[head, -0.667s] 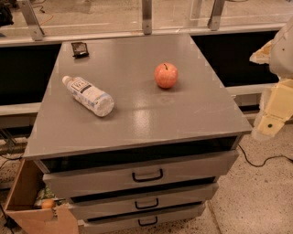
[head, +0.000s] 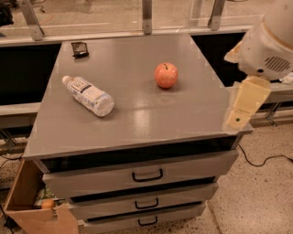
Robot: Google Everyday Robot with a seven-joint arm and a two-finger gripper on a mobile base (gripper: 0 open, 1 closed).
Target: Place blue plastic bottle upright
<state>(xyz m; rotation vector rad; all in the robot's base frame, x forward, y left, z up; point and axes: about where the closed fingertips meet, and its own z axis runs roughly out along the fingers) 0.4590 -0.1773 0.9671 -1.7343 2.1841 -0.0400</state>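
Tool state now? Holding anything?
Tool: open; by the right edge of the grey cabinet, apart from the clear plastic bottle lying on its side.

Grey bench [head: 137,123] with three handled drawers [head: 146,174], standing on speckled floor [head: 265,201]; open cardboard box [head: 43,223] at lower left; metal posts [head: 146,13] along the back.

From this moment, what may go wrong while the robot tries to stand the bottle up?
The blue plastic bottle lies on its side on the table; being round, it may roll toward the left edge if nudged.
The claw hangs beside the table's right edge, and the apple sits roughly between it and the bottle, so the arm might knock it while crossing.
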